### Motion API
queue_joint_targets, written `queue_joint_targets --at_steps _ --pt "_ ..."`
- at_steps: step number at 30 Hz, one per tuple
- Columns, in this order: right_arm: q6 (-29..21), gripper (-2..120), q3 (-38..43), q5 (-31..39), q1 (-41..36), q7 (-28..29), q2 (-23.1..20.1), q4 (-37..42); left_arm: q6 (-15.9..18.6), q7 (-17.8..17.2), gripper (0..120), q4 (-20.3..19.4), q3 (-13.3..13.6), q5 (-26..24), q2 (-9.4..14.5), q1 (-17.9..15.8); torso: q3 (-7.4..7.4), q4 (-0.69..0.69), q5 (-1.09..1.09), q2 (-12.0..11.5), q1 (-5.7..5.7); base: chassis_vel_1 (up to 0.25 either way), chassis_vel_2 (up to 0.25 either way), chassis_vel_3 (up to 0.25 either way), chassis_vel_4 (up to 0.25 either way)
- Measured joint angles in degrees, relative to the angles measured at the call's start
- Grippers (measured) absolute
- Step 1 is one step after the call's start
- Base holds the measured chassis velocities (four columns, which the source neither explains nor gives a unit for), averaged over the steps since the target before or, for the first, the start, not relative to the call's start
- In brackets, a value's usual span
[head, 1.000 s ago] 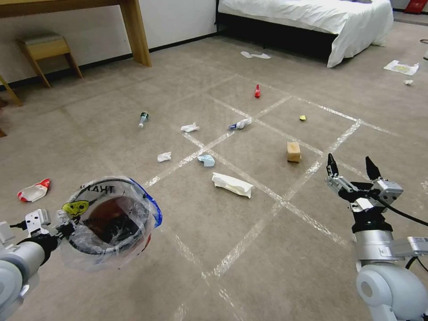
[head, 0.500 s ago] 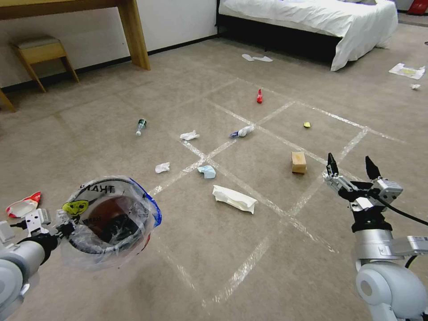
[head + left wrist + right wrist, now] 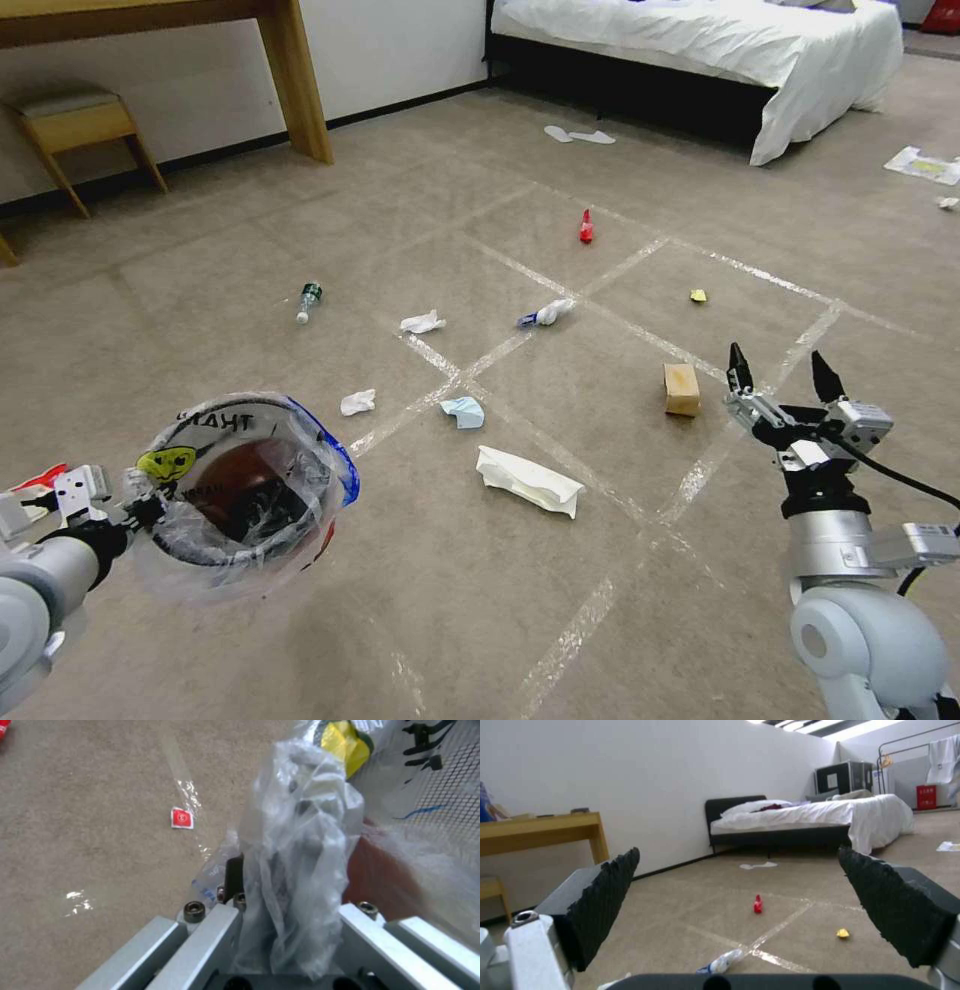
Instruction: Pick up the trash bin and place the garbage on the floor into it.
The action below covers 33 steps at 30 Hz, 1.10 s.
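Left gripper: seen at near left, clamped on the rim of the trash bin; in the left wrist view the crinkled liner is pinched between the metal fingers.
Trash bin: held off the floor at near left, mouth tilted toward the camera; a clear bag is draped over the rim, with a blue strip and a yellow sticker.
Right gripper: raised at near right, its black fingers spread wide with nothing between them.
Floor: beige carpet crossed by strips of pale tape in a grid.
Near garbage: a folded white tissue lies at centre; a pale blue mask and a small white wad lie just beyond it, a brown box to the right.
Middle garbage: a plastic bottle is seen at left, then a crumpled tissue, a blue-and-white wrapper and a yellow scrap.
Far garbage: a red piece lies on bare carpet; white paper is seen at far right.
Room: a wooden desk leg and stool stand at far left against a white wall; a bed with white bedding stands at far right.
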Motion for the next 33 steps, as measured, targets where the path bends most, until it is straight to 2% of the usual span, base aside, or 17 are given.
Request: queue_joint_targets --at_steps 18,24,33 --pt "-0.06 100 0.60 -0.17 -0.12 -1.01 0.24 0.14 0.01 -0.01 1 0.19 -0.08 0.05 -0.10 -0.09 -0.01 0.01 0.00 0.00 -0.01 0.000 0.000 0.000 0.000" --pt "-0.05 100 0.94 -0.19 -0.26 -1.07 0.03 0.36 0.01 0.01 1 -0.11 -0.09 0.18 -0.48 -0.05 -0.01 0.00 0.00 0.00 -0.01 -0.084 0.075 0.084 -0.075" --pt "-1.28 100 -0.60 -2.46 1.21 0.92 -1.57 -0.05 0.01 0.46 1 -0.30 0.33 1.81 -2.22 0.17 0.00 0.01 0.00 0.00 0.00 -0.067 0.071 0.065 -0.071"
